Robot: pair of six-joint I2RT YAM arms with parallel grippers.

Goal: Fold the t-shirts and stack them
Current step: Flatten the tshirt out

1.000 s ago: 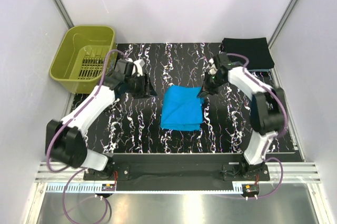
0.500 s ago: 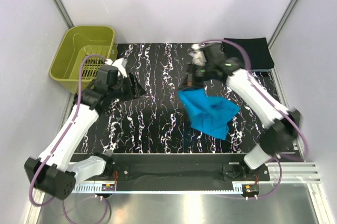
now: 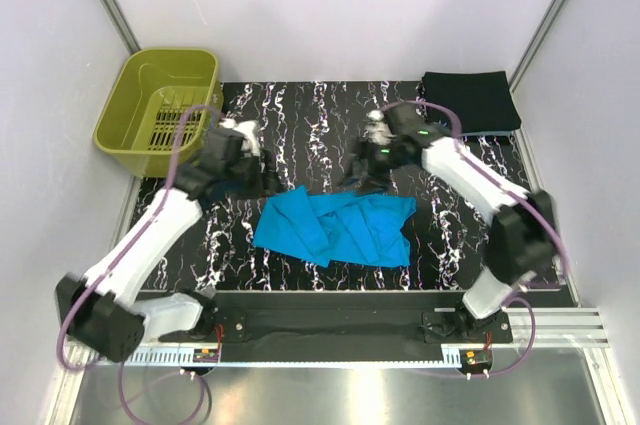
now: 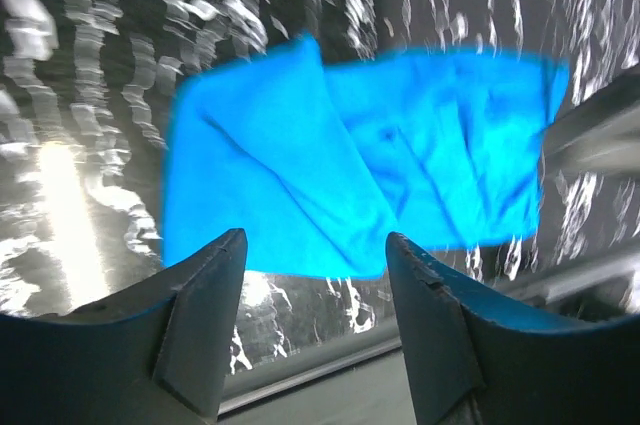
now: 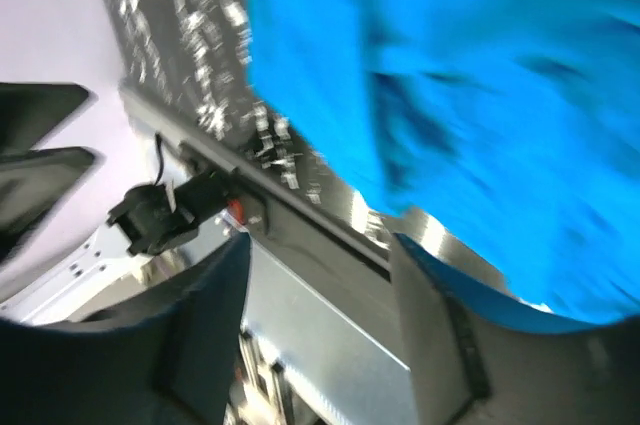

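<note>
Seems to be the spreading-out step for the turquoise t-shirt [image 3: 335, 228]: lies loose and wrinkled on the black marbled mat [image 3: 300, 110], near the front edge and between the two arms, with one flap turned over on the left side, not yet flat. Already folded, by the look of it, the black t-shirt [image 3: 470, 100], resting as a neat rectangle in the far right corner, well apart from the blue one. Left gripper [image 4: 315, 245] spread wide with nothing between the fingers, hanging just beside the far left corner of the cloth. Right gripper [image 5: 320, 250] also spread, blurred in its own view, with no cloth visible between the fingers; hovers at the far edge of the shirt, toward its right side. Next, probably: pinch the two far corners or the shoulders, pull apart to take out the wrinkles, and lay flat before any fold. Calls for a low and careful approach, to catch only one layer, because of the turned flap hiding an edge. After that, fold and place on top of the black one. As for containers, only the olive-green basket [image 3: 115, 110] at the far left corner: appears empty, with only the slotted bottom showing
</note>
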